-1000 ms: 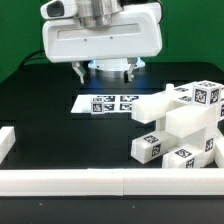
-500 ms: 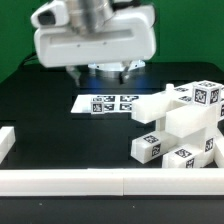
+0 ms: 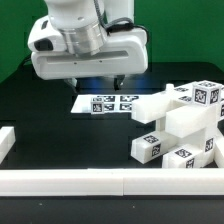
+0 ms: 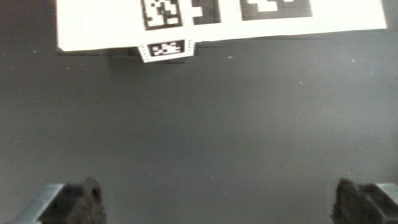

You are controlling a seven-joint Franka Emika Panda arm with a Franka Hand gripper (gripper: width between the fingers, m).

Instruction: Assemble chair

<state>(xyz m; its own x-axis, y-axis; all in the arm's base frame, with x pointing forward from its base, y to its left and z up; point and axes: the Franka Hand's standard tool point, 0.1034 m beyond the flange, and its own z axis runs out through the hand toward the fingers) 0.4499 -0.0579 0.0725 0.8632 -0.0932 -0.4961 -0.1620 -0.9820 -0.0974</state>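
Note:
The chair parts [image 3: 180, 130] are white blocky pieces with black-and-white tags, piled at the exterior view's right against the front rail. My gripper [image 3: 97, 84] hangs over the black table to the exterior view's left of the pile, well apart from it. Its jaws stand wide open with nothing between them. In the wrist view the two dark fingertips [image 4: 71, 203] frame bare black table, and my gripper [image 4: 219, 205] holds nothing. No chair part shows in the wrist view.
The marker board [image 3: 104, 103] lies flat on the table just behind my gripper and also shows as the marker board [image 4: 196, 25] in the wrist view. A long white rail [image 3: 80, 181] runs along the front edge, with a short one [image 3: 6, 142] at the exterior view's left.
The arm has swung toward the exterior view's left and come lower and nearer the camera. The jaws have stayed open. The chair parts have not moved.

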